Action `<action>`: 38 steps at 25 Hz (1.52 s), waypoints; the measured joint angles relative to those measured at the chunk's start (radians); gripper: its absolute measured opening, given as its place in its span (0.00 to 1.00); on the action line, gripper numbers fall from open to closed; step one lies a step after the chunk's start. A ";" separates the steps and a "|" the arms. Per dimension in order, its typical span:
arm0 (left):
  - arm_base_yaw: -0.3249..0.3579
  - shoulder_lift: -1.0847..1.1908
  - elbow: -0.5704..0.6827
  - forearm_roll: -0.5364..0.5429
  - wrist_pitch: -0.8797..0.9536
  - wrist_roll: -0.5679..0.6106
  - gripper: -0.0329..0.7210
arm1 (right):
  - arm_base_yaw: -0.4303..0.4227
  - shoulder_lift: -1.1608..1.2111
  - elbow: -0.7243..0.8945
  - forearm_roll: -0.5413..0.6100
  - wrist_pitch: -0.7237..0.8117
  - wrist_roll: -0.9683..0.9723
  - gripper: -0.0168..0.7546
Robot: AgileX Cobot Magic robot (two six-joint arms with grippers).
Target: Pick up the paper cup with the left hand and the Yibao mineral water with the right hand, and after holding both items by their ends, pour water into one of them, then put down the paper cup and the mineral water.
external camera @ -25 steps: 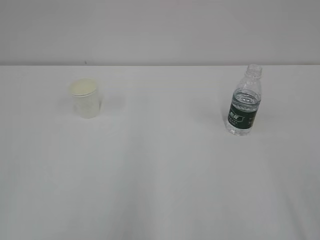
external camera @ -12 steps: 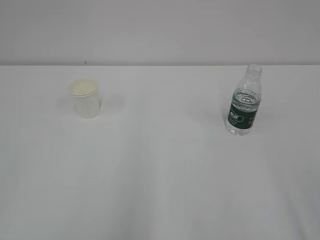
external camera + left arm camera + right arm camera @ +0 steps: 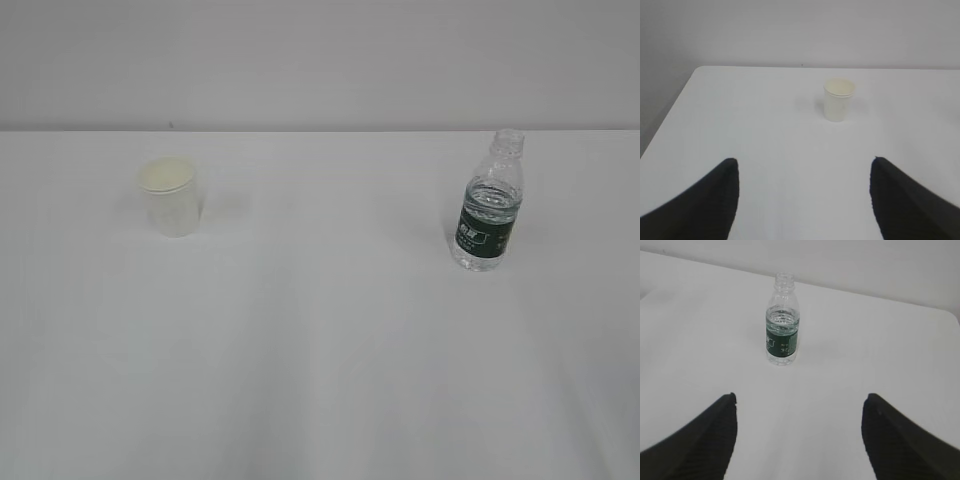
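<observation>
Label text: present, not legible.
Bottle (image 3: 782, 322) has a dark green label (image 3: 782, 343) with white print, visible in the right wrist and exterior views, but the characters are too small and blurred to read. Cup (image 3: 839, 99) is plain, and no readable text, numbers or signs show on anything.

Cream paper cup (image 3: 171, 197), green-labelled bottle (image 3: 488, 216)
</observation>
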 joint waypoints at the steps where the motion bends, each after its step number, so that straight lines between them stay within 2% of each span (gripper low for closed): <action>1: 0.000 0.000 0.000 0.000 0.000 0.000 0.82 | 0.000 0.006 0.000 0.000 -0.013 -0.007 0.78; 12: 0.000 0.000 0.000 0.000 0.000 0.000 0.82 | 0.000 0.062 0.002 0.007 -0.133 -0.040 0.78; 21: 0.000 0.000 0.000 0.000 0.000 0.000 0.82 | 0.000 0.099 0.132 0.033 -0.364 -0.042 0.78; 38: 0.000 0.000 0.000 0.000 0.000 0.000 0.82 | 0.007 0.267 0.135 0.033 -0.516 -0.043 0.78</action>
